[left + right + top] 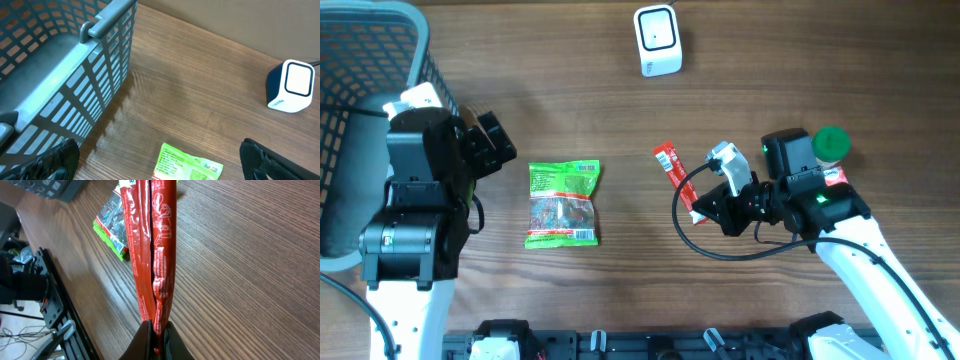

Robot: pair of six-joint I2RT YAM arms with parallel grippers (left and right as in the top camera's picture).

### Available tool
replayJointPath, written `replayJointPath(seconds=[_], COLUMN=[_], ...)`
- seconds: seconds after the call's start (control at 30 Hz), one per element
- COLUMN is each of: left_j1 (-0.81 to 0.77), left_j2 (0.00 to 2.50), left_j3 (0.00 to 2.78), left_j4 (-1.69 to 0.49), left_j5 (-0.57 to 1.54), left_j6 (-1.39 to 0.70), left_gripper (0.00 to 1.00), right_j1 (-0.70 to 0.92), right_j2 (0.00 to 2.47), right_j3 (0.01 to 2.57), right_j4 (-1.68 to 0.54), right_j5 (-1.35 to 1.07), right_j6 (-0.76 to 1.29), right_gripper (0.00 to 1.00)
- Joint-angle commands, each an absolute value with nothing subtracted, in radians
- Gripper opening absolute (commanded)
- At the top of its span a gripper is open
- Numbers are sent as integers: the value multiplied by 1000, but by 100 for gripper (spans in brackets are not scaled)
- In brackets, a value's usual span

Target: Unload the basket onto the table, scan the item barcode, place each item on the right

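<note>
My right gripper (706, 206) is shut on the lower end of a long red snack packet (672, 165), holding it above the table right of centre. In the right wrist view the red packet (155, 255) stands out from the closed gripper (156, 332), its printed seam side facing the camera. The white barcode scanner (657, 40) stands at the back centre, its window facing the front. It also shows at the right of the left wrist view as the scanner (292, 85). My left gripper (485, 140) hangs open at the left, with nothing between its fingers (60, 157).
A green snack packet (562, 203) lies flat between the arms; this packet (185, 162) lies to the right of the left gripper. A grey plastic basket (370, 60) fills the back left corner. A green-capped bottle (831, 143) stands behind the right arm.
</note>
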State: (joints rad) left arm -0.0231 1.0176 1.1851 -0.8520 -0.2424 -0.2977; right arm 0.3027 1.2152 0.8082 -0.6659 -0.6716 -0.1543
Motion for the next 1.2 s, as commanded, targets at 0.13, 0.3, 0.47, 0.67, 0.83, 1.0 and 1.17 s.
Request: replayJointPath(seconds=[0.13,0.3,0.47,0.67,0.83,1.0,1.17], left_j1=[-19,-19,-19,-19,-19,-19,-19], left_j2=[1018,1018,1018,1018,1018,1018,1018], left_j3=[1199,1199,1199,1199,1199,1199,1199], left_j4=[-849,-849,-849,-849,-849,-849,-849], left_j5=[-248,-248,-248,-248,-248,-248,-248], left_j6=[-293,-293,-293,-293,-293,-293,-293], left_gripper=[100,100,100,100,100,100,100], right_j1=[303,303,303,303,303,303,303], right_j2=[1207,1207,1207,1207,1207,1207,1208], right_j3=[821,821,821,821,821,841,955], right_j4=[-664,-662,-648,-643,-625,-620,-652], right_j5=[-658,-647,-633,-530,-530,-531,-509], right_j6=[-128,-67,-17,28,60,78,80], right_gripper=[4,4,4,4,4,4,4])
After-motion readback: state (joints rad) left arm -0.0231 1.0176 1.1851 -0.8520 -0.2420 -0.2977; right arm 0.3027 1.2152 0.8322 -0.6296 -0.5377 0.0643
